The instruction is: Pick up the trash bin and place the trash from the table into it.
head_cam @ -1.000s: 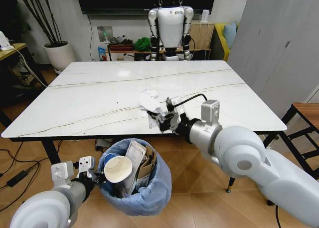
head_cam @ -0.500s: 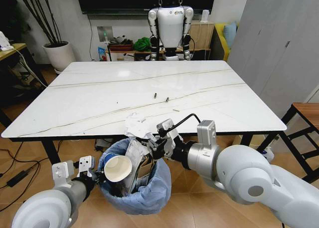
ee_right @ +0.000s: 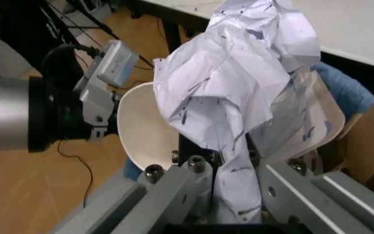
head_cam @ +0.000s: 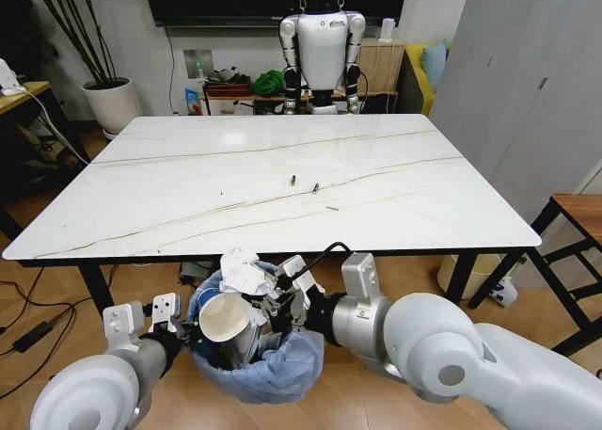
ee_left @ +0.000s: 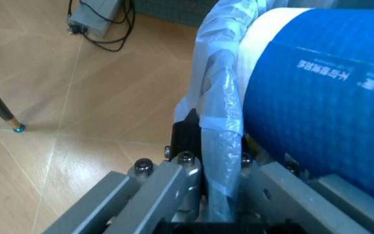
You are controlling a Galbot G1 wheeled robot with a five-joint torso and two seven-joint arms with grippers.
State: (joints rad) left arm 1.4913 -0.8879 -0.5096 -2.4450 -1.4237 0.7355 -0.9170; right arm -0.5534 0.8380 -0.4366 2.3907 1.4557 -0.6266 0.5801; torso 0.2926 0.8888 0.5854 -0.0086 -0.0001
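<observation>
The trash bin (head_cam: 282, 369), lined with a light-blue bag, hangs below the front edge of the white marble table (head_cam: 188, 195). My left gripper (head_cam: 172, 325) is shut on its bag-covered rim (ee_left: 221, 122). A blue-and-white paper cup (head_cam: 224, 318) lies in the bin with brown cardboard (ee_right: 364, 146) and clear plastic (ee_right: 304, 122). Over the bin's mouth, my right gripper (head_cam: 273, 304) is shut on a crumpled white paper (head_cam: 243, 272), which is printed with dark marks (ee_right: 233, 92). A few tiny scraps (head_cam: 316, 187) lie on the tabletop.
A white robot (head_cam: 322, 44) stands behind the table's far edge, and a potted plant (head_cam: 112, 101) is at the back left. A wooden stool (head_cam: 576, 225) stands to the right. Cables and a power brick (head_cam: 30, 337) lie on the floor at the left.
My right gripper has carried the crumpled paper off the tabletop, over the front edge and down to the bin's mouth. The left gripper and the bin have stayed in place.
</observation>
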